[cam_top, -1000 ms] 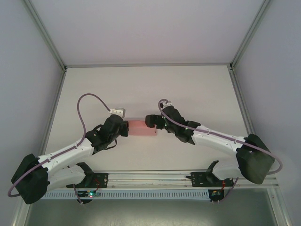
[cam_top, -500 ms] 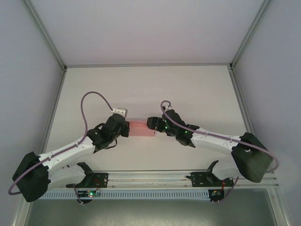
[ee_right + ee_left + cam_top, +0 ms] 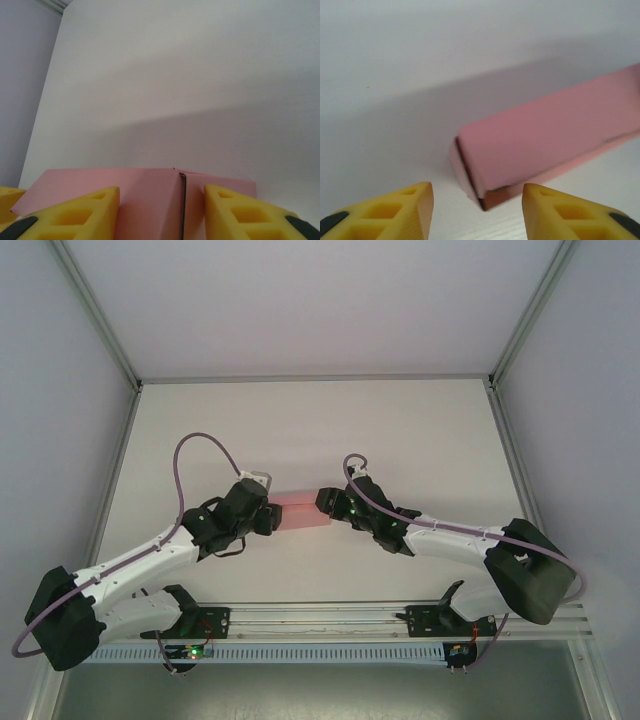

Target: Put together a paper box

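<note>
Pink card, folded into a low paper box (image 3: 303, 512), lies near the centre of the white table (image 3: 400, 430), its long axis running from 9 to 3 o'clock. My left gripper (image 3: 268, 518) sits at its 9 o'clock end, jaws parted and gripping nothing, the box's end just beyond my yellow fingertips (image 3: 410, 207). My right gripper (image 3: 326, 502) meets the 3 o'clock end, jaws moderately apart, pink card showing in the gap. Whether they touch it, I cannot tell.
</note>
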Controlling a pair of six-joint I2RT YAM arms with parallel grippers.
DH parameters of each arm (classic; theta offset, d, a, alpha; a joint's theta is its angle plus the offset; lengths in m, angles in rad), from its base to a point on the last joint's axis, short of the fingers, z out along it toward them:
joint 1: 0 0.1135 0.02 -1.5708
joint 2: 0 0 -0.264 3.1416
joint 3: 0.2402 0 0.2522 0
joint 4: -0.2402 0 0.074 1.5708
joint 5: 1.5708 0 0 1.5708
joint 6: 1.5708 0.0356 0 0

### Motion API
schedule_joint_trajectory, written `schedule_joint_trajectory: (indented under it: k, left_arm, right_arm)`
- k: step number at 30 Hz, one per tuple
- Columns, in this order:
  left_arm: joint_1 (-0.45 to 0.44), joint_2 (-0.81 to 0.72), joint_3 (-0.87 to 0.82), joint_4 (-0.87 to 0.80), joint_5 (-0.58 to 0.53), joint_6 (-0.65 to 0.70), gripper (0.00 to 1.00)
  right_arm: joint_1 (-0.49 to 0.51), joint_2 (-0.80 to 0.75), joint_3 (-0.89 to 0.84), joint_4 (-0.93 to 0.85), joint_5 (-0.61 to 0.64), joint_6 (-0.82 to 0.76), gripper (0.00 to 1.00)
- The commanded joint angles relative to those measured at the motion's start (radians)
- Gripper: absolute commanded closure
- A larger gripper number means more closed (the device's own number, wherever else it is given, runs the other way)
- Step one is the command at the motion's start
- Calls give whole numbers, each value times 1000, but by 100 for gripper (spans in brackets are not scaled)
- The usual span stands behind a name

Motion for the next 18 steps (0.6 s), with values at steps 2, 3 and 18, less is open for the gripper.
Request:
schedule_joint_trajectory:
  k: [2, 3, 18]
  left_arm:
    - [-19, -15, 103, -83, 74, -35, 39]
    - [-19, -13, 115, -88, 78, -47, 36]
    - [149, 58, 146, -135, 192, -331, 4]
  right_arm:
    - [11, 60, -67, -225, 32, 28, 61]
    - [12, 61, -68, -224, 31, 31, 63]
    - [11, 59, -87, -211, 43, 48, 82]
